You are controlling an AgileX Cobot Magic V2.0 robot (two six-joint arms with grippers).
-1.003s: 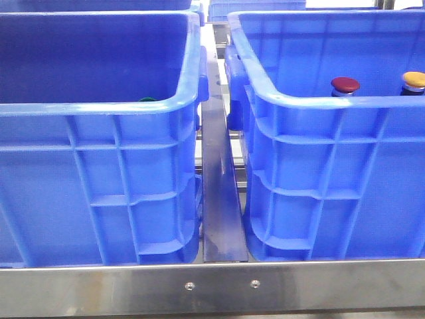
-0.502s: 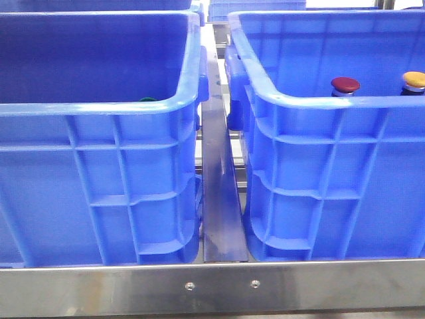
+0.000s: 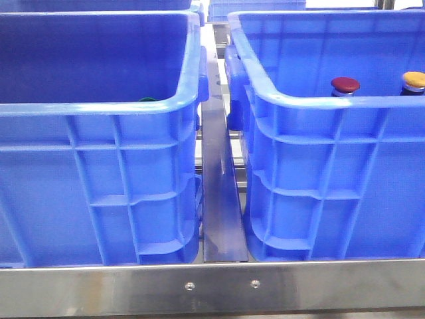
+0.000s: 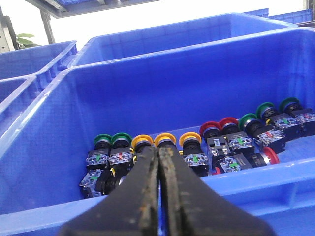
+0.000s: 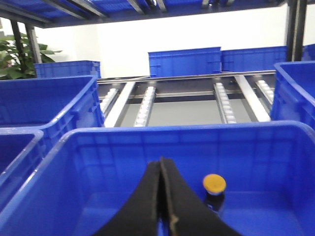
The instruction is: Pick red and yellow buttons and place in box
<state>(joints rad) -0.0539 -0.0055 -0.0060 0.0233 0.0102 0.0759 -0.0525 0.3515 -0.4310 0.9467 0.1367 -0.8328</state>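
Standing upright in the right-hand blue crate (image 3: 319, 100), the red button (image 3: 345, 84) and yellow button (image 3: 414, 80) look already placed — both grippers, left (image 4: 158, 152) and right (image 5: 161, 164), pressed closed and empty — so only retreat remains.

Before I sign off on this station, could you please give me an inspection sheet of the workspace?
Surface: steel frame rail carrying two blue crates.
Job's things: red button and yellow button stand upright in the right crate.
Clutter: left crate holds a row of green, yellow and red buttons.
Grippers: left gripper shut, empty; right gripper shut, empty, above the right crate.
Cables: nothing seen.
Surroundings: roller conveyor, more blue crates, a plant.
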